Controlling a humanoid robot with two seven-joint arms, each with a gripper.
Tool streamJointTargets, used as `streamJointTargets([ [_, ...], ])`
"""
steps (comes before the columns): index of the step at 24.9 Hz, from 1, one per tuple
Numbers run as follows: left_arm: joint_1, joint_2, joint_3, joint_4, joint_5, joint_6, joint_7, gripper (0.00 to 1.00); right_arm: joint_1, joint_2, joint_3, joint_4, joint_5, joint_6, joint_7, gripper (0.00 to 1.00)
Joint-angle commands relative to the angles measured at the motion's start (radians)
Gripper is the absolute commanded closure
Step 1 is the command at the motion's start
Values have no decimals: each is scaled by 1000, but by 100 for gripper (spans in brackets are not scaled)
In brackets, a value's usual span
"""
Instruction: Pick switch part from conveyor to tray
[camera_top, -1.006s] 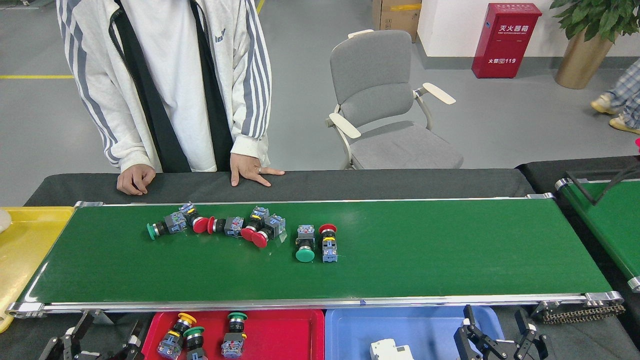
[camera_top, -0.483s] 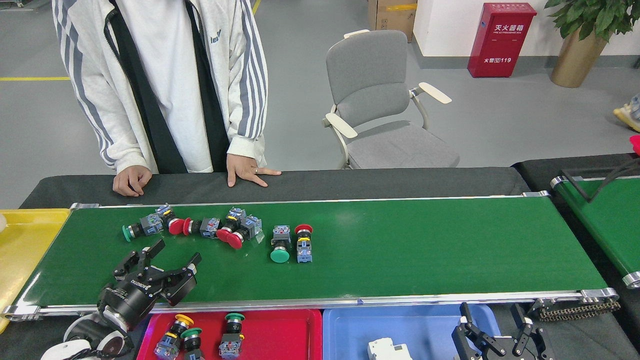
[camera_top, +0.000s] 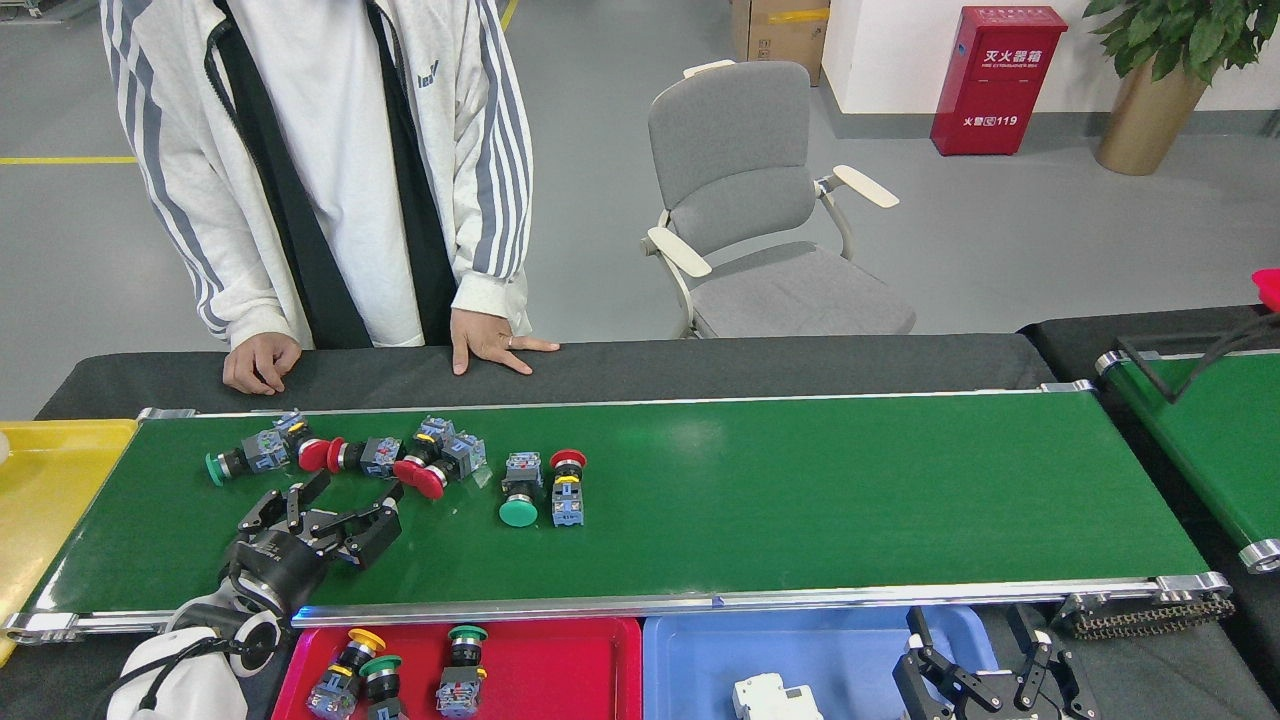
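The left tool (camera_top: 345, 500) hovers over the conveyor (camera_top: 800, 500), fingers spread wide and empty, just short of the row of switch parts (camera_top: 345, 457). The right tool (camera_top: 985, 670), also spread and empty, rests low over the blue tray (camera_top: 820, 650). Since 0.5 s ago, the parts drifted left and the left tool advanced toward them. 3 switches lie in the red tray (camera_top: 560, 670).
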Motion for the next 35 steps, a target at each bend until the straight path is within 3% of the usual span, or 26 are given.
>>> streamJointTargets([
  [1,-37,1,-4,9,0,61,7,0,-5,-9,-1,-9,-1,-6,-1,1],
  [12,-129,-14,-83,116,0,236,23,2,-12,2,30,-3,-1,-29,9,1],
  [14,-165,-21,-115,176,0,291,54,15,-6,1,44,3,-1,-29,9,1],
  [17,-178,-22,-149,231,3,319,131,54,-11,-4,59,3,-1,-26,9,1],
  [19,-173,-22,-152,233,1,313,169,65,-14,-1,58,3,-1,-26,9,1],
  [22,-155,-19,-150,214,6,247,195,74,-16,4,58,-3,-1,-26,9,1],
  [25,-83,-11,-150,82,6,164,198,74,-17,5,54,-4,-1,-20,10,1],
  [31,266,73,-116,-396,15,-217,197,73,-17,5,48,-6,-1,-17,10,1],
  [35,448,71,-67,-606,15,-341,192,71,-17,5,48,-12,-1,-17,12,1],
])
